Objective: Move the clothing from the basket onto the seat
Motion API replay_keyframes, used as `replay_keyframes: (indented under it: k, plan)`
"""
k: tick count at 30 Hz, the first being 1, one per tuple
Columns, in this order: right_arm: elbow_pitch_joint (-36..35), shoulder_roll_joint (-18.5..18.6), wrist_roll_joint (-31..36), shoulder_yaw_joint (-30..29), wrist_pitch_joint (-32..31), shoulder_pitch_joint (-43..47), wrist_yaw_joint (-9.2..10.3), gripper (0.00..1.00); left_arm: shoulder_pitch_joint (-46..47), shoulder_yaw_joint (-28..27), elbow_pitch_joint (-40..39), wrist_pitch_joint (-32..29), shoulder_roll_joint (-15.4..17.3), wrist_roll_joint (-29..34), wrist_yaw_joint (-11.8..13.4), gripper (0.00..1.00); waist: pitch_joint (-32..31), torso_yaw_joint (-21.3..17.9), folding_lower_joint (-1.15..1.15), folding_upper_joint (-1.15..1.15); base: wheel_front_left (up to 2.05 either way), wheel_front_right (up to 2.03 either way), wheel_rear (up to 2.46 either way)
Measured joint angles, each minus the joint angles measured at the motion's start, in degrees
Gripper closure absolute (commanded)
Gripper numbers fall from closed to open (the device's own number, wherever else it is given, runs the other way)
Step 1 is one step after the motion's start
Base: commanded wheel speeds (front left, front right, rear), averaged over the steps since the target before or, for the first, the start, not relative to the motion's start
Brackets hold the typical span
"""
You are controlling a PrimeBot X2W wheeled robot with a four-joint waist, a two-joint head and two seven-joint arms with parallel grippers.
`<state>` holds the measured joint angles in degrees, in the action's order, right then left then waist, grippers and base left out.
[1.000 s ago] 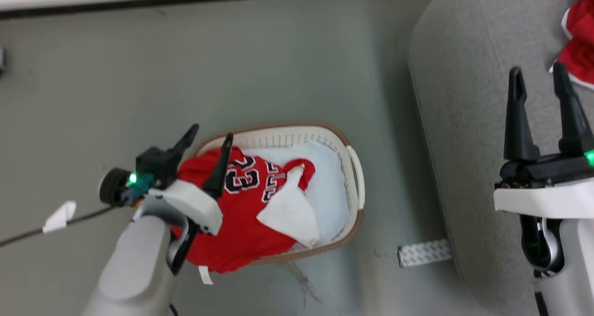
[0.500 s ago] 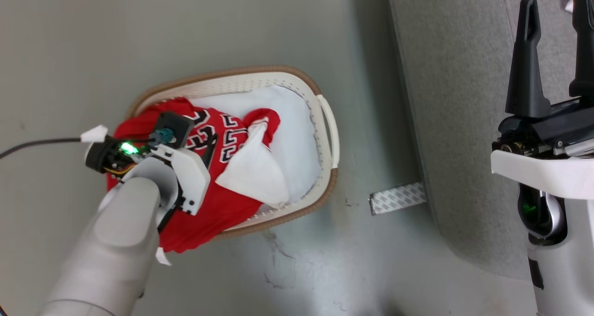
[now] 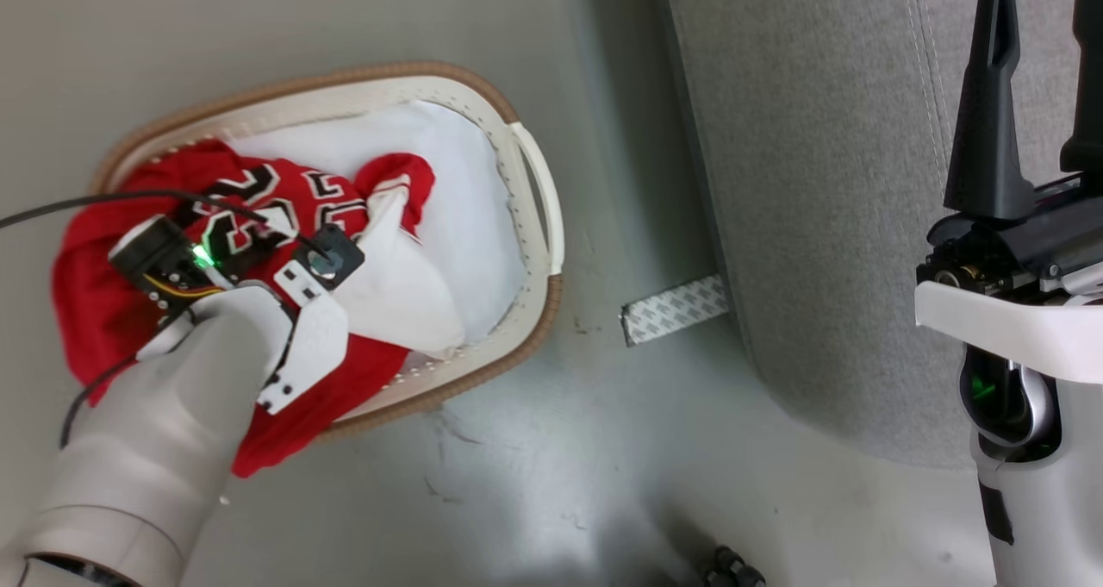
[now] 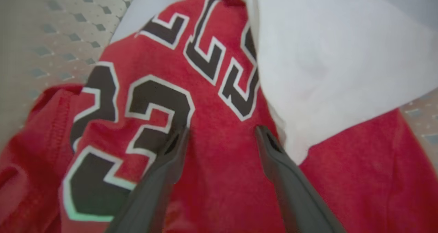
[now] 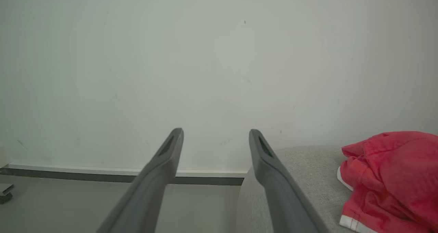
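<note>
Red jersey (image 3: 82,302) marked "23" is found in the basket (image 3: 362,87), bunched over a white pad (image 3: 465,199) and spilled across the rim on one side. The left gripper (image 4: 221,130) is pointed down at it, fingers parted, tips at the fabric beside the numerals, nothing clamped between. The basket is set on the grey floor (image 3: 603,466) near the sofa (image 3: 819,182), with a strip of tape (image 3: 675,309) noted between them. The right gripper (image 5: 215,130) is held above the sofa, fingers parted, empty. A second red garment (image 5: 393,171), white-trimmed, is seen lying on the sofa.
</note>
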<state>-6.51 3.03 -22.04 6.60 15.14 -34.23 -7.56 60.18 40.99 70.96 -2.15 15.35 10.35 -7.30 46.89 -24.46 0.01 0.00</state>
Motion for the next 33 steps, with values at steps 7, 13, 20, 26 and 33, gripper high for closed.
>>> replay_keyframes:
  k: [7, 13, 20, 26, 33]
  plan:
    - [-0.1, 0.0, -2.4, 1.1, 0.0, -0.2, 0.00, 0.00, 1.0, 3.0, 1.8, -5.2, 1.1, 0.6, -0.1, 0.00, 3.0, -2.2, 0.00, 0.00, 0.00, 0.00, 0.00]
    - [0.0, 0.0, -2.8, 1.0, 0.0, -0.4, 0.00, 0.00, 0.8, 6.2, 2.0, -9.6, 1.0, -0.7, 0.1, 0.00, 4.1, -3.4, -0.01, 0.00, 0.00, 0.00, 0.00]
    - [0.7, 0.0, -2.8, 0.6, 0.0, -0.4, 0.00, 0.00, -0.1, 8.0, 2.2, -6.3, 0.7, -3.1, -0.1, 1.00, 3.2, -3.0, -0.01, 0.00, 0.00, 0.00, 0.00]
    - [1.4, 0.0, -1.2, -0.2, 0.0, -0.3, 0.00, 0.00, -0.5, 7.1, 1.2, -1.6, -0.9, -5.3, 0.0, 1.00, 0.4, -1.8, -0.01, 0.00, 0.00, 0.00, 0.00]
    - [3.2, -0.1, 2.2, -1.6, 0.0, 1.9, 0.00, 0.00, -1.8, 5.7, 0.6, 3.1, -5.1, -10.2, -0.1, 1.00, -5.5, 0.8, -0.01, 0.00, 0.00, 0.00, 0.00]
